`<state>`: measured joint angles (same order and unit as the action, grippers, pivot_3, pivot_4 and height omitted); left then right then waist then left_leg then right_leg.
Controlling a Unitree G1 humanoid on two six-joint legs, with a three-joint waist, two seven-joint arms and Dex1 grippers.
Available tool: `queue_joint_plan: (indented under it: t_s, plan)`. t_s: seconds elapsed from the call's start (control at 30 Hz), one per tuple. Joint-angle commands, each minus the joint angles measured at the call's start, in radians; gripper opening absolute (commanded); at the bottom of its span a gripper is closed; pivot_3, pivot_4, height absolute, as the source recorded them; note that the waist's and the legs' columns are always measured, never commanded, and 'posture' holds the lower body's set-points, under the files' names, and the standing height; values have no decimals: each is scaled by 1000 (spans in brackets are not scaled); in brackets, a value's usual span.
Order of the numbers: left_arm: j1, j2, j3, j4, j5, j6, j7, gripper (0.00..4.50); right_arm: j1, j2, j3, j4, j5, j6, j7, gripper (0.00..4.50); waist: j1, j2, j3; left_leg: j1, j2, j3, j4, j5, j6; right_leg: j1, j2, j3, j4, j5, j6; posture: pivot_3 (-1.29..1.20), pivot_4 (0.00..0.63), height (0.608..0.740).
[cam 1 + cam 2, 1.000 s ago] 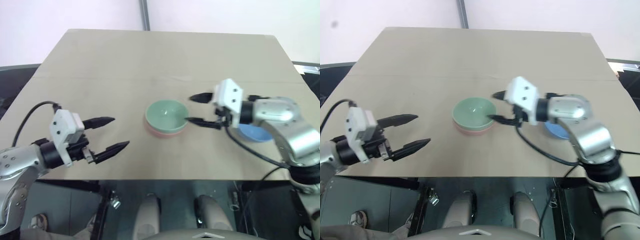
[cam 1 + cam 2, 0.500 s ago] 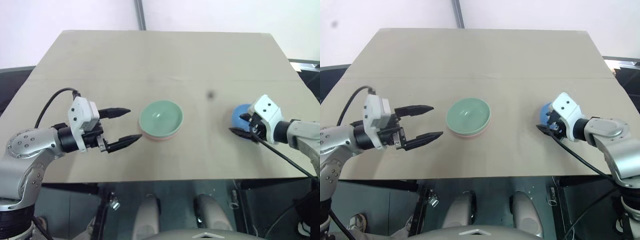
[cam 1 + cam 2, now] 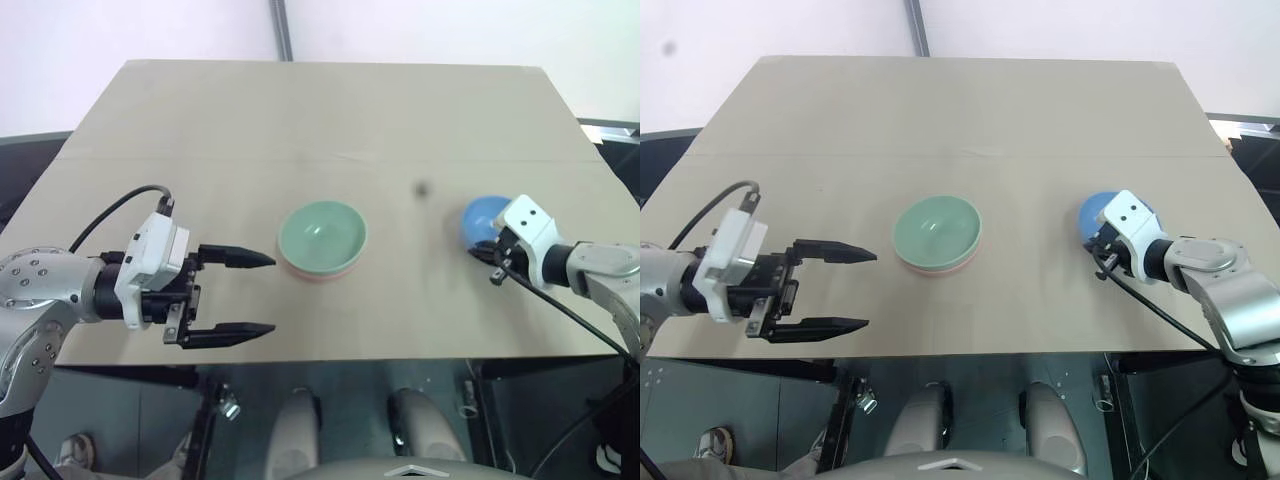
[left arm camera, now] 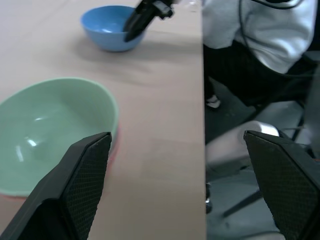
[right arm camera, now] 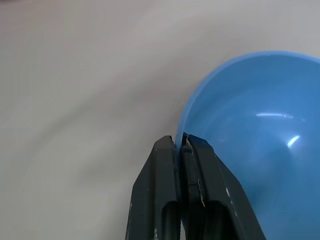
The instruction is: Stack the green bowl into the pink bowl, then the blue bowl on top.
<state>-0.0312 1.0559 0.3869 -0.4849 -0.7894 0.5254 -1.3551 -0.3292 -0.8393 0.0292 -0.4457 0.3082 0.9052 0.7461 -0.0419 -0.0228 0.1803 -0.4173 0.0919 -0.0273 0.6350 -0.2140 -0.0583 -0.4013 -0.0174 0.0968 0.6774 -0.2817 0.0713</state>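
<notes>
No writing, label or brand mark can be read on any of the three bowls, on the grippers or on the table (image 3: pixel 330 110); the bowls are smooth and plain.

The table is a pale tan board with a faint seam running across it; a small dark smudge between the middle bowls and the blue bowl (image 3: pixel 482 217) shows only in the left eye view and is not on the table; a grey post (image 3: pixel 282 30) rises behind the far edge against a light wall. In the left wrist view a person's white sleeve (image 4: pixel 260 30) shows past the table's edge, beside the blue bowl. The stretch of table between the blue bowl and the stacked pair is bare.

The green bowl (image 3: pixel 322 235) sits nested inside the pink bowl (image 3: pixel 318 273) at the middle of the table, the pink one showing only as a thin rim under the green one's near side; the blue bowl stands upright on the table well to the right of them, near the right edge.

The right gripper (image 5: pixel 183 145) has its two black fingers pinched together on the near rim of the blue bowl, one finger inside the rim and one outside; the left gripper (image 3: pixel 250 293) hangs over the near left part of the table, just left of the stacked bowls, jaws spread wide and holding nothing.
</notes>
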Motion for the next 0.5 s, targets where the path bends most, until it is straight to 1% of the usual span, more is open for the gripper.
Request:
queue_joint_plan:
  t_s: [0.03, 0.1, 0.23, 0.3, 0.33, 0.37, 0.47, 0.5]
  plan:
    - [-7, 8, 26, 11, -10, -10, -8, 4500, -38, 29, -10, -89, 64, -99, 63, 67, -2, 0, 0, 0, 0, 0, -1, 0, 0, -1, 0, 0, 0, 0, 0, 0, 150, 740]
    - [10, -2, 38, 23, 8, -22, 1, 4500, -77, 71, 2, -137, 109, -101, 74, 67, -3, 0, 0, -1, 0, 0, -1, 0, 0, -1, 0, 1, 0, 0, 0, 0, 150, 740]
    - [81, -39, 78, 73, 64, -62, 29, 4500, -225, 223, 79, -194, 199, -84, 63, 67, -9, 2, 1, 0, 1, 1, -1, 0, 0, -2, 1, 1, 1, 0, 0, 0, 150, 740]
    - [123, -50, 91, 92, 100, -98, 23, 4500, -281, 281, 117, -190, 219, -74, 55, 869, -4, 1, 1, -1, 1, 1, -1, 0, 0, -2, 1, 1, 1, 0, -1, 0, 150, 740]
    - [138, -55, 101, 96, 104, -102, 27, 4500, -301, 302, 136, -191, 232, -68, 57, 1163, 0, 1, 1, -1, 1, 1, -1, 0, 0, -3, 1, 1, 1, 0, -1, 0, 150, 740]
    - [148, -59, 109, 96, 106, -104, 33, 4500, -313, 313, 155, -191, 238, -70, 63, 1581, 5, 1, 1, -1, 1, 1, -1, 0, 0, -2, 1, 1, 1, 0, -1, 0, 150, 740]
    - [180, -73, 142, 81, 103, -100, 60, 4500, -349, 343, 197, -152, 241, -82, 76, 2976, 10, 0, 0, -3, 1, 1, -1, 0, 0, -3, 0, -1, 0, 0, -1, 0, 150, 740]
    - [191, -77, 151, 72, 102, -98, 69, 4500, -354, 347, 204, -137, 238, -90, 81, 3664, 10, 0, 0, -3, 1, 1, -1, 0, 0, -3, 0, -1, 0, 0, -1, 0, 150, 740]
